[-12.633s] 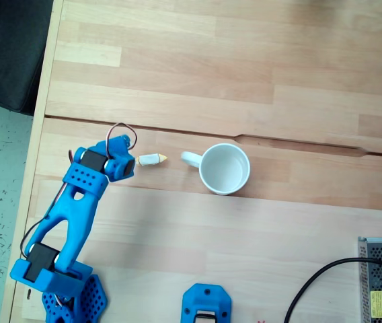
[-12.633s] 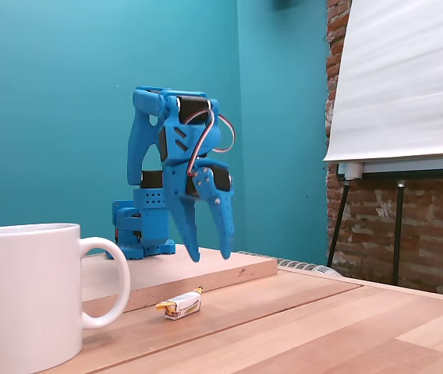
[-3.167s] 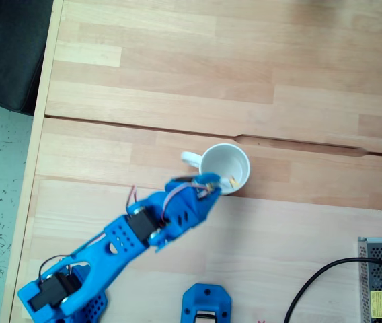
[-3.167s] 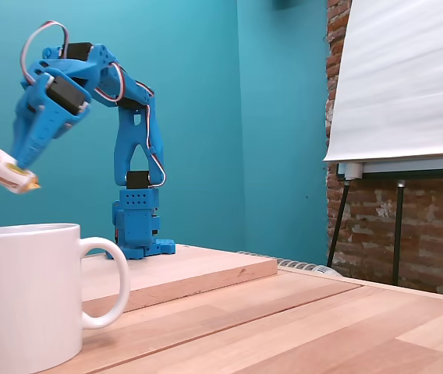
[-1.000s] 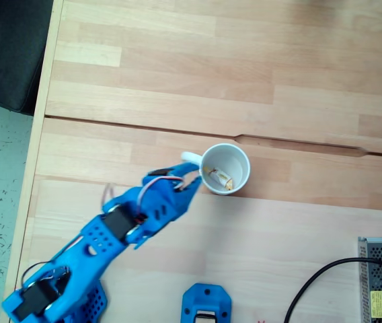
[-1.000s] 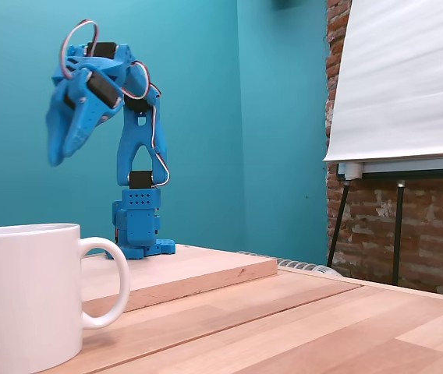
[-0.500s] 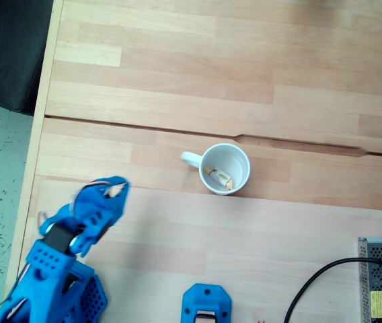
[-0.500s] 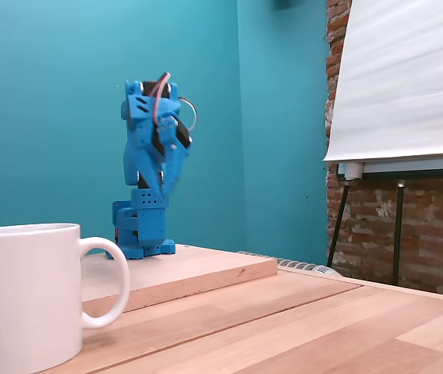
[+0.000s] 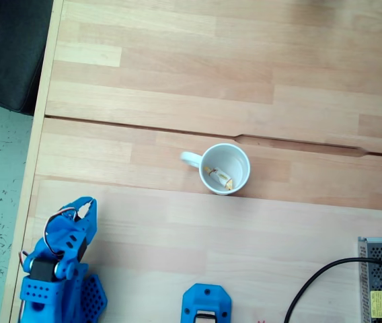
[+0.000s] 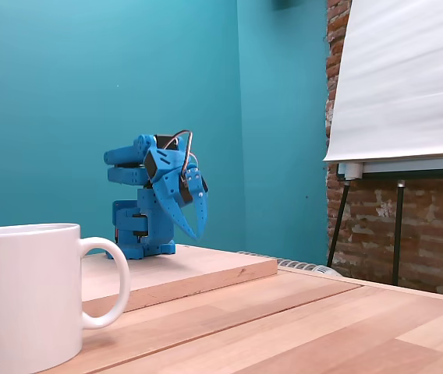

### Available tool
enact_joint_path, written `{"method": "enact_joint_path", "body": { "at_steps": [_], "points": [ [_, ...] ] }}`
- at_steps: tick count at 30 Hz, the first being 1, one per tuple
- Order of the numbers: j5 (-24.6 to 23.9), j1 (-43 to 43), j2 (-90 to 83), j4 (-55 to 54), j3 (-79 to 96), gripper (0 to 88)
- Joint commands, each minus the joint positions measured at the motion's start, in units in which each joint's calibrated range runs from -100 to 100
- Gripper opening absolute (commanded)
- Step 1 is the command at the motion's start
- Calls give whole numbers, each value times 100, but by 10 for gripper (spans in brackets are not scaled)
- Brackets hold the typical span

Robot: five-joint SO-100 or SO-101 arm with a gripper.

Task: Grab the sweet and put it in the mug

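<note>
You get bright, even light in both fixed views, with soft, faint shadows. From above, the table (image 9: pixel 245 81) looks slightly washed out and pale. From the side, the near mug (image 10: pixel 26 296) is a little soft; the arm (image 10: pixel 159 195) stays sharp.

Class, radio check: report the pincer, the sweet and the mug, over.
Pincer shut, empty, folded near the arm's base. Sweet lying inside the mug. Nothing in the way.
</note>
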Motion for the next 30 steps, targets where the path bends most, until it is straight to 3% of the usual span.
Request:
{"method": "enact_joint_path", "body": {
  "at_steps": [1, 14, 30],
  "points": [
    [88, -64, -642, -89, 272, 0],
    [684, -57, -1304, -8, 798, 0],
    [713, -28, -1408, -49, 789, 0]
  ]
}}
